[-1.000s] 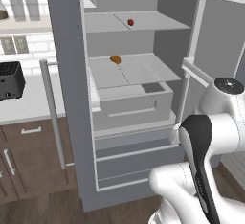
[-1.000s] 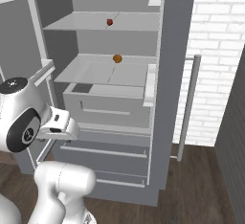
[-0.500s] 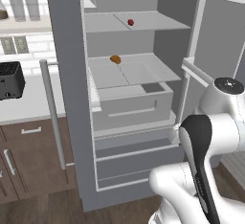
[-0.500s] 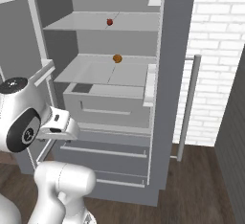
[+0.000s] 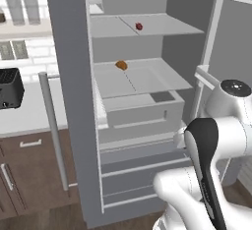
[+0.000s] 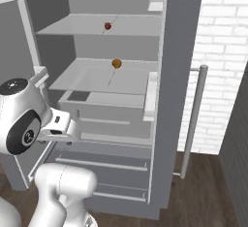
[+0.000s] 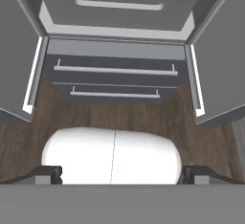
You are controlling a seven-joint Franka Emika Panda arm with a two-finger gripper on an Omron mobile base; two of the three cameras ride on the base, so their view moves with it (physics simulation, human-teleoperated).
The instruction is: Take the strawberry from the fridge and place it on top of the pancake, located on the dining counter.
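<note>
A: Where was the claw (image 7: 116, 175), nearest to us?

B: Low before the fridge (image 5: 74, 101), pointed down toward the two drawers (image 7: 115, 79) and the wooden floor (image 7: 119, 117). Its fingertips (image 7: 48, 174) stood spread wide with nothing between them, probably because the reach had not begun.

A: And farther in?

B: The doors stood open, so the shelves were exposed. On the middle shelf (image 5: 147, 79) sat an orange-brown lump (image 5: 121, 65), the wrong item. Above it and nearer the front, the strawberry (image 5: 139, 26) lay on the upper shelf (image 5: 162, 25), well apart from the claw.

A: So the arm needed lifting?

B: I judged so: up past the lump, and inward.
</note>
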